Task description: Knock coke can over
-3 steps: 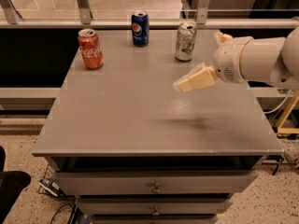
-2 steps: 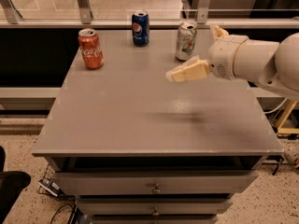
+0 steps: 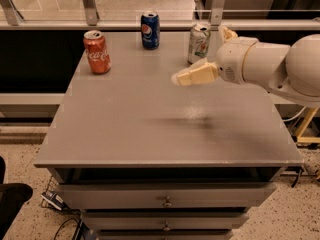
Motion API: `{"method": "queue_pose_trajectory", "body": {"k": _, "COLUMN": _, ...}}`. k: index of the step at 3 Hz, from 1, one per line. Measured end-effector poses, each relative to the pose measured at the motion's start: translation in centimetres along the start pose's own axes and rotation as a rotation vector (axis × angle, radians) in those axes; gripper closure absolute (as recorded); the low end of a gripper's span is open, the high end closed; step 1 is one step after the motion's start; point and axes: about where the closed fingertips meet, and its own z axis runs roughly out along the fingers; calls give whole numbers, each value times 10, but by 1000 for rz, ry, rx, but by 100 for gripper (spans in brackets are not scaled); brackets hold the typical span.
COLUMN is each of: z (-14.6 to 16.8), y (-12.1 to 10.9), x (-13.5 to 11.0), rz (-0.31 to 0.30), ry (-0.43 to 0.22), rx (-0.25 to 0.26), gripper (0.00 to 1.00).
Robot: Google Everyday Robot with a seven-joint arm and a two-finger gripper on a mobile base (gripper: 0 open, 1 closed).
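Observation:
The coke can (image 3: 97, 51), red-orange with white lettering and a silver top, stands upright near the back left corner of the grey table (image 3: 150, 129). My gripper (image 3: 200, 55) hovers above the table's back right part, well to the right of the coke can and just in front of a pale silver-green can (image 3: 199, 43). One cream finger (image 3: 192, 75) points left toward the table's middle; the other (image 3: 227, 33) sticks up behind the wrist. The gripper is open and holds nothing.
A blue Pepsi can (image 3: 150, 30) stands upright at the back middle, between the other two cans. A rail and glass partition (image 3: 150, 23) run along the table's back edge. Drawers (image 3: 165, 196) sit below the front edge.
My gripper has moved left and slightly toward the back, from the table's right side to just in front of the silver-green can. The cans have not moved.

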Motion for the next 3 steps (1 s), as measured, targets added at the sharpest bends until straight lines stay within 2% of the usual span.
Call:
{"method": "queue_pose_trajectory", "body": {"k": 2, "z": 62, "y": 33, "x": -6, "rz": 76, "ry": -104, "rx": -91, "gripper": 0}}
{"method": "queue_pose_trajectory", "body": {"k": 3, "z": 94, "y": 50, "x": -9, "rz": 102, "ry": -119, "rx": -141, "gripper": 0}}
